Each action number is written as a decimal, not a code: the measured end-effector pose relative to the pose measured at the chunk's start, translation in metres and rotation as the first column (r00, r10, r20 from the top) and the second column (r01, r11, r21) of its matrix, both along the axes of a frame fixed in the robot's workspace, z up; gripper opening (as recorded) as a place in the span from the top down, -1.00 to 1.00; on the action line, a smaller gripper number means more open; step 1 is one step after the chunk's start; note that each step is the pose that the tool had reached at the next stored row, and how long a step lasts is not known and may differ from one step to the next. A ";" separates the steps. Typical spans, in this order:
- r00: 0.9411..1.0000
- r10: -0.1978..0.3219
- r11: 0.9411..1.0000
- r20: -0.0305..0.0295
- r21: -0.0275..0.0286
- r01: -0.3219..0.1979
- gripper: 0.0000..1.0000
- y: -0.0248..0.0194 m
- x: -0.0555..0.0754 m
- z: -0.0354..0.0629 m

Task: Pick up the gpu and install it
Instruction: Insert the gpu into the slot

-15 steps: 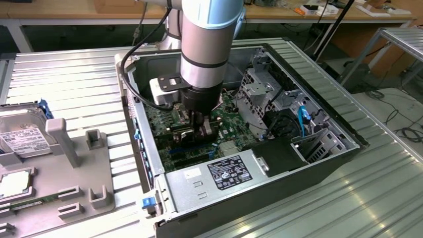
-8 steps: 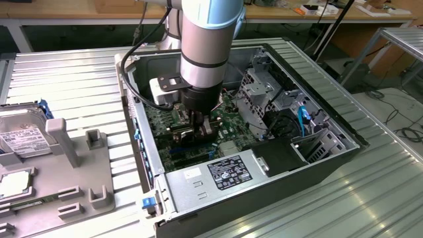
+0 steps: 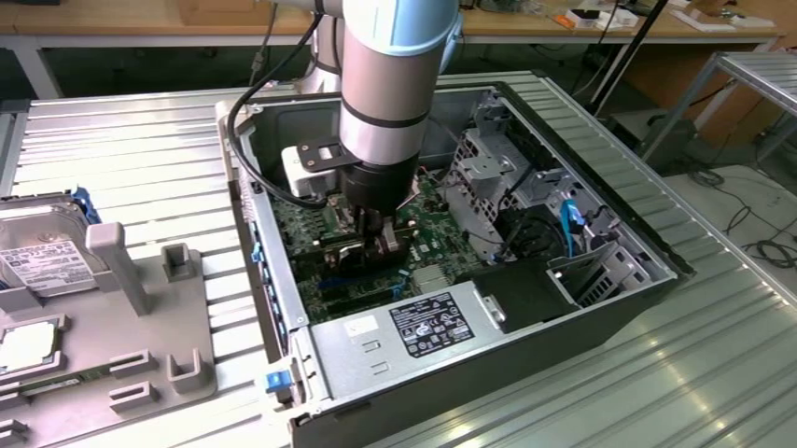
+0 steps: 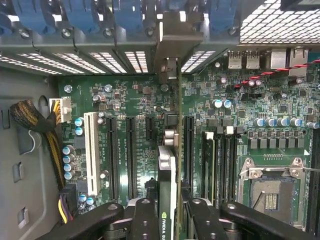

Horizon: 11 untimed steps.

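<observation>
The big open computer case (image 3: 498,271) is lying on its side on the ribbed metal table (image 3: 137,140), and the arm (image 3: 386,93) is reaching straight down into it. Off toward the exterior view's left, a grey fixture tray (image 3: 137,317) is sitting with a silver hard drive (image 3: 37,252) resting in it, well apart from the action. At the near end of the case, the power supply (image 3: 412,327) is showing its label.

Down inside, the green motherboard (image 4: 125,105) is spreading across the case floor, with its row of long black expansion slots (image 4: 131,150) and the open CPU socket (image 4: 270,192) off to one side.

Now the main event: the gripper (image 4: 167,212) is pinching the gpu (image 4: 169,170) edge-on between its two black fingers (image 4: 145,217), the claw narrowed down onto the card. The card is standing upright on its edge, hanging over the slots, and its silver end bracket (image 4: 172,50) is lining up with the slotted rear wall of the case, beside the blue retention clips (image 4: 85,15).

Whether the card's edge is already touching a slot, I cannot tell. As a judgement, doing this well means keeping the card truly vertical, its edge directly above one slot along the full length, and the bracket tucked against the rear wall before pressing down evenly.
</observation>
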State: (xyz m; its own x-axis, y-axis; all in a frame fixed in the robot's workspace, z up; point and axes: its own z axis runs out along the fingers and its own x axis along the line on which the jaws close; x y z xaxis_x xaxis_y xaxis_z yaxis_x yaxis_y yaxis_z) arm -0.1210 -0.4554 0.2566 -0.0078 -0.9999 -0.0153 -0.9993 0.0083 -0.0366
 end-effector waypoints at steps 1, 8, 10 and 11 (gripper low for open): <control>1.000 0.002 1.000 0.000 0.000 -0.002 0.46 0.0000 0.000 -0.0001; 1.000 0.012 1.000 0.001 0.001 -0.012 0.46 0.0002 0.000 0.0006; 1.000 0.011 1.000 0.000 0.000 -0.011 0.46 0.0002 0.000 0.0021; 1.000 0.011 1.000 0.000 -0.001 -0.011 0.46 0.0001 0.000 0.0025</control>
